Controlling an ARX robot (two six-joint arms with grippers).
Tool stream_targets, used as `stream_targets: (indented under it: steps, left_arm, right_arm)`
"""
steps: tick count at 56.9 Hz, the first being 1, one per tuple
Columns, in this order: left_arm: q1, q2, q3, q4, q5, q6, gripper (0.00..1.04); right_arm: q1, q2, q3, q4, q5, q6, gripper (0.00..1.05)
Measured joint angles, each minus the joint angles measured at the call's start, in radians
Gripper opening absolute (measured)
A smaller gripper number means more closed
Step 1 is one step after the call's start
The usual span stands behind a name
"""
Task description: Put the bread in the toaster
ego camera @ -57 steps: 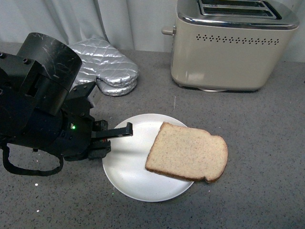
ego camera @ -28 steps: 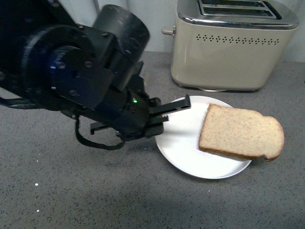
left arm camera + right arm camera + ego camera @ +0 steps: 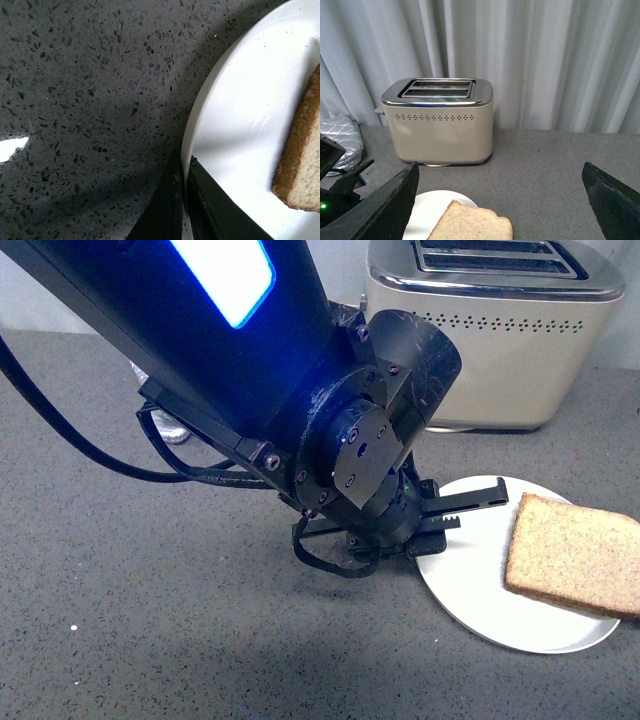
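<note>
Left wrist view first: my left gripper (image 3: 184, 157) is all but closed, its two dark fingers (image 3: 170, 205) nipped together with the white rim of the plate (image 3: 235, 100) running straight into the slit between them, so I read it as a pinch on that rim. Further in on the plate lies the bread (image 3: 300, 165), brown crust edge toward me, apart from my fingertips. Over to the front view: the left gripper (image 3: 480, 503) sits at the left edge of the plate (image 3: 480, 590), low over the grey speckled counter (image 3: 150, 620). The bread (image 3: 575, 555) lies flat on the plate's right half, cut off by the picture's border. Behind the plate stands the toaster (image 3: 490, 350), cream with a chrome top, well apart from the bread. Now the right wrist view: my right gripper (image 3: 500, 172) is spread wide, nothing between its fingers. Past it I see the bread (image 3: 472, 222) on the plate (image 3: 427, 205), the toaster (image 3: 442, 130) beyond with its slots facing up, a silver oven mitt (image 3: 340, 135) beside it and a pale curtain (image 3: 545, 60) at the back.
</note>
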Motion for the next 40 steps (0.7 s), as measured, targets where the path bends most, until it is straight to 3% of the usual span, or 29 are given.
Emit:
stream_targets:
  steps: [15,24,26,30,36,40]
  left_arm:
    - [0.014,-0.087,-0.085,0.061,-0.124,-0.003,0.47]
    - [0.075,-0.295,-0.298,0.237,-0.296,-0.014,0.78]
    - [0.092,-0.357,-0.377,0.319,-0.37,0.017,0.85]
    - [0.139,-0.422,-0.577,0.735,-0.563,0.203,0.72]
    - [0.246,-0.594,-0.877,1.186,-0.555,0.488,0.48]
    - [0.29,-0.704,-0.969,1.227,-0.509,0.563,0.34]
  right_arm:
    - [0.0,0.0,0.0,0.0,0.0,0.0,0.95]
    - [0.0,0.0,0.0,0.0,0.0,0.0,0.95]
    - [0.0,0.0,0.0,0.0,0.0,0.0,0.95]
    - [0.0,0.0,0.0,0.0,0.0,0.0,0.95]
    - [0.0,0.0,0.0,0.0,0.0,0.0,0.95]
    - [0.0,0.0,0.0,0.0,0.0,0.0,0.95]
